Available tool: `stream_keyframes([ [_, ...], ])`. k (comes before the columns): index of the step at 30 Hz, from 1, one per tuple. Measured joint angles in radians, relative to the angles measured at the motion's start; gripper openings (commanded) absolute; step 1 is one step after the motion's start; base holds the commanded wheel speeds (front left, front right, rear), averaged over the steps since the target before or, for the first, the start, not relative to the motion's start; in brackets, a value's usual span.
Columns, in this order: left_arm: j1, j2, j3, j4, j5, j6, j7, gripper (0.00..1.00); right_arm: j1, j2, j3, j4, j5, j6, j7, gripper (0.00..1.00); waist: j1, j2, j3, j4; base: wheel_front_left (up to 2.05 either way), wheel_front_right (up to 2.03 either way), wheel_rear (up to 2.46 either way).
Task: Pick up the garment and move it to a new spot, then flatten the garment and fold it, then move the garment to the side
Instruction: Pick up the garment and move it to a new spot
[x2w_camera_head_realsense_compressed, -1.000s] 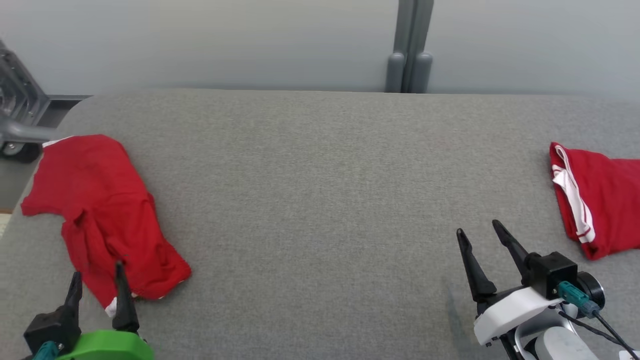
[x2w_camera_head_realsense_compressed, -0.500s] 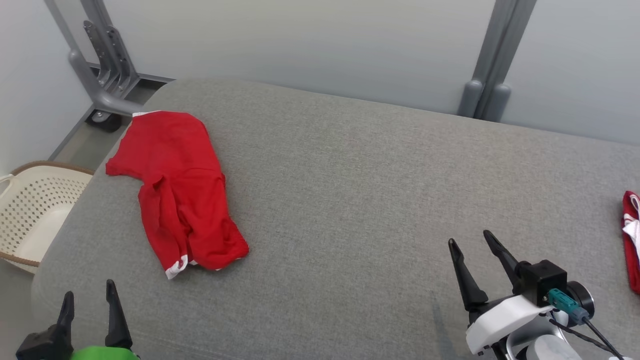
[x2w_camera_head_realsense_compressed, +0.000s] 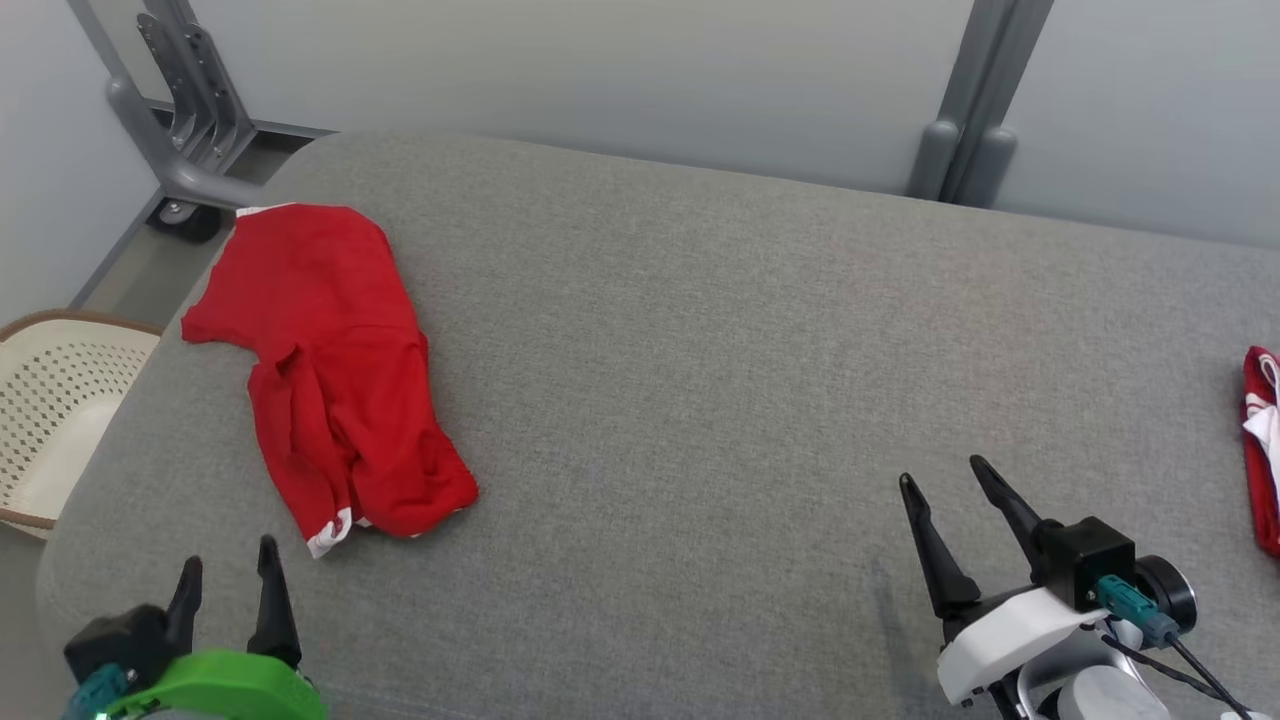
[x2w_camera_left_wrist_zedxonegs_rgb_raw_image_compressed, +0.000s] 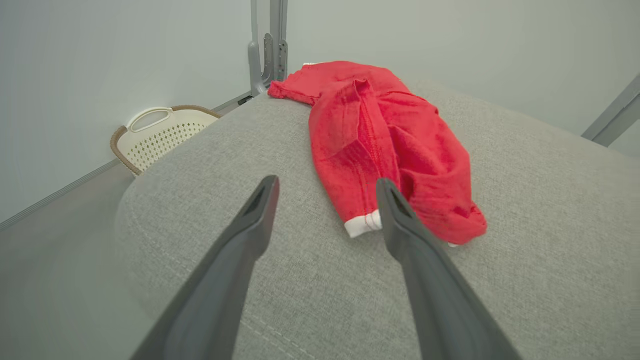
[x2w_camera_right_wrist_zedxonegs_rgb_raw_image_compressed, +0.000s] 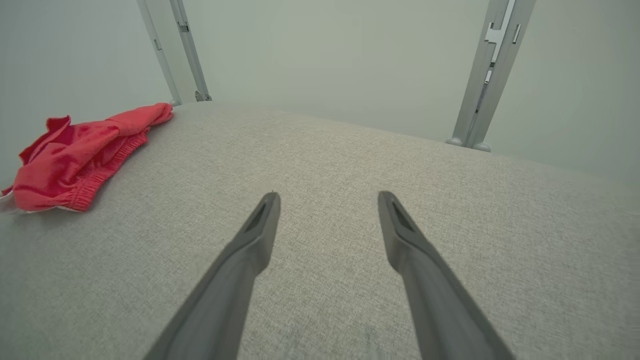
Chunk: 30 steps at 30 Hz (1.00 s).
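A crumpled red garment with white trim lies on the left part of the grey padded surface. My left gripper is open just short of the garment's near white cuff, touching nothing. In the left wrist view the garment stretches away beyond the open left gripper, its cuff beside the right finger. My right gripper hangs open and empty over bare fabric at the lower right. In the right wrist view the open gripper is far from the garment, which lies off to the left.
Another red and white garment lies at the surface's right edge. A cream perforated basket stands on the floor left of the surface. A grey metal frame and a post stand along the wall behind.
The head camera has swung left, bringing the basket into view and pushing the right-hand garment to the edge. My left gripper now sits a little closer to the garment's cuff.
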Motion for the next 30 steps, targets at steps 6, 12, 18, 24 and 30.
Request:
stream_keyframes([
  [6,-0.121,-0.002,-0.028,0.041,-0.058,-0.034,0.091,1.0,-0.007,-0.019,-0.017,-0.007,-0.006,0.0,0.0,1.0,0.0,0.0,0.056,-0.033,0.0,0.0,0.0],
  [12,-0.181,-0.005,-0.038,0.119,-0.077,-0.034,0.172,1.0,-0.044,-0.026,-0.031,-0.017,-0.012,0.0,0.0,1.0,0.0001,0.0,0.113,-0.062,0.0,0.0,0.0],
  [18,-0.226,-0.007,-0.02,0.209,-0.088,-0.024,0.214,1.0,-0.06,-0.029,-0.044,-0.017,-0.012,0.0,0.0,1.0,0.0,0.0,0.151,-0.087,0.0,0.0,0.0],
  [24,-0.265,0.005,-0.019,0.28,-0.084,-0.018,0.232,1.0,-0.065,-0.029,-0.056,-0.017,-0.012,-0.001,0.0,1.0,0.0,0.0,0.166,-0.096,0.0,0.0,0.0],
  [30,-0.289,0.02,-0.017,0.309,-0.082,-0.019,0.235,0.0,-0.083,-0.027,-0.06,-0.017,-0.012,0.0,0.0,1.0,0.0001,0.0,0.166,-0.104,0.0,0.0,0.0],
])
